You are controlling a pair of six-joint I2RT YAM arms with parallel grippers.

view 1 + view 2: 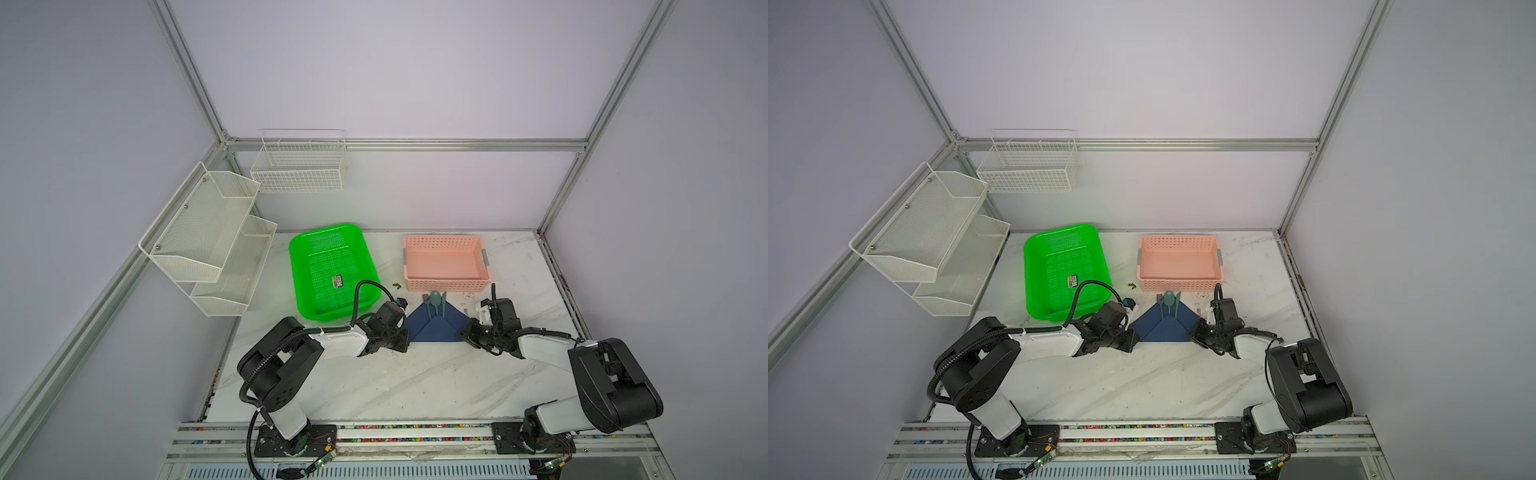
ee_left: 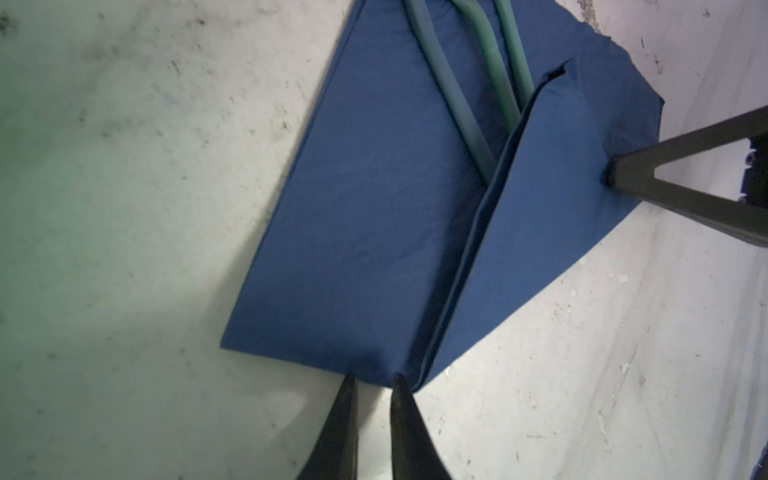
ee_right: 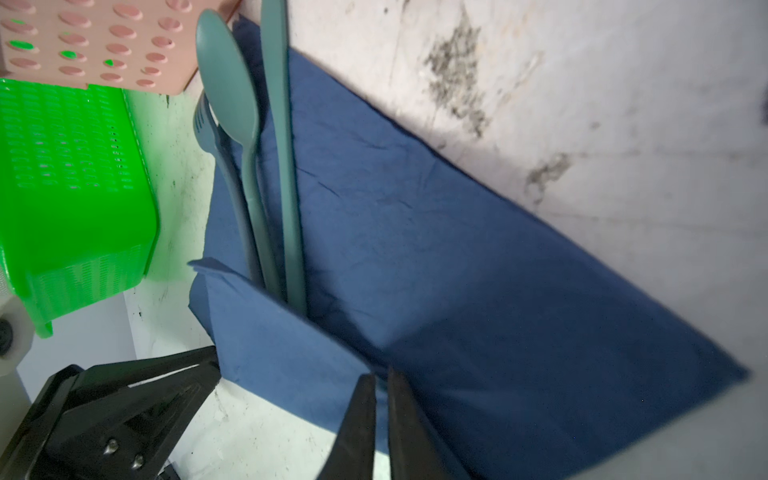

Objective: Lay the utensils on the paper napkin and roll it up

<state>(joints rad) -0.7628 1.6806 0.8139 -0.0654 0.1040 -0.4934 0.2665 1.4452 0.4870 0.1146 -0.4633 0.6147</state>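
Observation:
The dark blue paper napkin (image 1: 434, 329) (image 1: 1167, 329) lies on the table as a triangle. Its near flap is folded up over the utensils' handles. The teal utensils (image 1: 435, 302) (image 1: 1169, 302) lie side by side in it, heads toward the pink basket: spoon (image 3: 230, 91), fork (image 3: 203, 124) and a straight piece (image 3: 278, 124). My left gripper (image 1: 407, 336) (image 2: 375, 376) sits at the napkin's left corner, tips close together on its edge (image 2: 374, 228). My right gripper (image 1: 464, 332) (image 3: 380, 374) is shut on the napkin's right side (image 3: 457, 270).
A green basket (image 1: 300, 266) holding a small black card (image 1: 338, 281) stands behind my left arm. A pink basket (image 1: 444, 286) stands just beyond the utensil heads. White mesh shelves (image 1: 208, 241) and a wire basket (image 1: 299, 166) hang on the left and back walls.

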